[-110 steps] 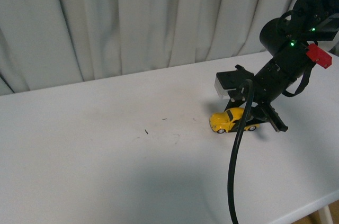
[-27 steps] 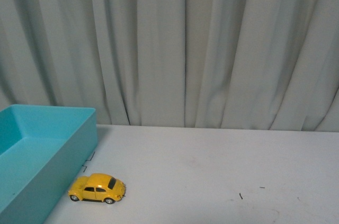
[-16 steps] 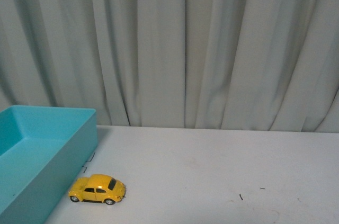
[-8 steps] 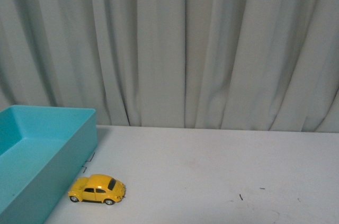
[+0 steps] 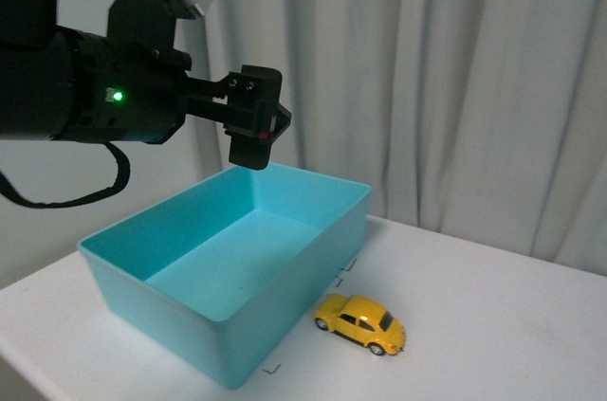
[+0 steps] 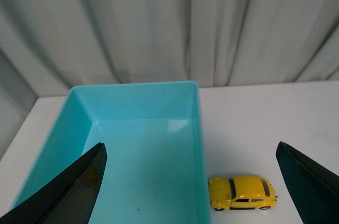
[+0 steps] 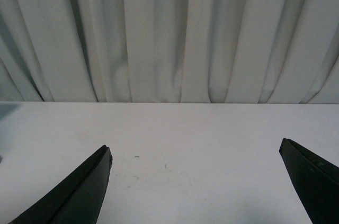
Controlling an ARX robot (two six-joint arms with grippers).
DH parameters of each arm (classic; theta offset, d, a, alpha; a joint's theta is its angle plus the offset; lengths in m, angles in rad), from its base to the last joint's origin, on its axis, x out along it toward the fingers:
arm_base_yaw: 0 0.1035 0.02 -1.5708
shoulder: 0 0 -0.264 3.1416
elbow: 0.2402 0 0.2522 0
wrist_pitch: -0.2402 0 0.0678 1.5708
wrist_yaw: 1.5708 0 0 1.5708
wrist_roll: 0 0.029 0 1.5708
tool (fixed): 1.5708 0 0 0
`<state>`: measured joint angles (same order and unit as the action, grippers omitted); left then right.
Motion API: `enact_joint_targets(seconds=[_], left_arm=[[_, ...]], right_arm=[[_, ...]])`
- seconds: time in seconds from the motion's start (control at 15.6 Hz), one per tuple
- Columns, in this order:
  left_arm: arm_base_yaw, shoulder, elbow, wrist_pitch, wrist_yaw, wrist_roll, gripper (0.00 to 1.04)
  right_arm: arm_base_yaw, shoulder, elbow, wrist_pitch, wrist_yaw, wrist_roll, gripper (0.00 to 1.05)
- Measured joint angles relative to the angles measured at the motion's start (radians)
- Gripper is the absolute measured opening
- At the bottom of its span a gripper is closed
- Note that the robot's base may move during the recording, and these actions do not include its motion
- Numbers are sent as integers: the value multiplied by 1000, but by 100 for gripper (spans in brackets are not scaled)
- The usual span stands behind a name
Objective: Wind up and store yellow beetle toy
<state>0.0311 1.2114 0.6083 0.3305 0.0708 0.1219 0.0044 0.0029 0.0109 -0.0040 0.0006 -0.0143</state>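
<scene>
Hovering high above the turquoise bin (image 5: pixel 294 287), the left gripper (image 5: pixel 254 126) has its jaws spread wide and holds nothing. The left wrist view shows both fingers far apart, with the bin and the toy framed between them. This height gives the wrist camera a full look at both items, which suits a survey pose ahead of a descent.

The yellow beetle toy (image 5: pixel 360 321) stands upright on its wheels on the worktop (image 5: pixel 512 325). It sits just beside the bin's long outer wall, near the middle of that wall's length. It is outside the bin, so storage is not yet done. Whether its spring is wound cannot be judged from these views.

The right gripper (image 7: pixel 193 152) is likewise wide open and empty, facing the worktop and the curtain (image 7: pixel 169 33). It does not appear in the front view.

Next step, as judged: lower the left gripper beside the bin wall, close it across the toy's flanks, lift, and release inside the bin. Risk: the wall leaves little clearance for the finger on that side.
</scene>
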Motion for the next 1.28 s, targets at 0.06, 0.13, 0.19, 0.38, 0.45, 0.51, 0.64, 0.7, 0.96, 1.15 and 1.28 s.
enact_joint_targets(seconds=[0.06,0.13,0.19,0.38,0.45,0.51,0.64,0.7,0.96,1.15,1.28], left_arm=[[-32,82,87,-47,32,76,98],[-77,174,204,-112,66,173,98],[-105,238,291,-166,83,263,98],[-171,447,526,-401,106,606,98],[-187,512,575,-483,77,747,98],[-196,563,617,-570,73,865,98],[-207,636,681,-672,48,1025,98],[-213,679,721,-716,29,1121,98],[-222,817,848,-863,-32,1309,98],[-216,911,907,-906,-107,1396,98],[-210,955,934,-916,-147,1398,98]], right_arm=[[0,0,0,0,0,0,98],[0,0,0,0,0,0,98],[0,0,0,0,0,0,98],[0,0,0,0,0,0,98],[0,0,0,0,0,0,98],[0,0,0,0,0,0,98],[0,0,0,0,0,0,98],[0,0,0,0,0,0,98],[0,0,0,0,0,0,98],[0,0,0,0,0,0,98],[0,0,0,0,0,0,98]])
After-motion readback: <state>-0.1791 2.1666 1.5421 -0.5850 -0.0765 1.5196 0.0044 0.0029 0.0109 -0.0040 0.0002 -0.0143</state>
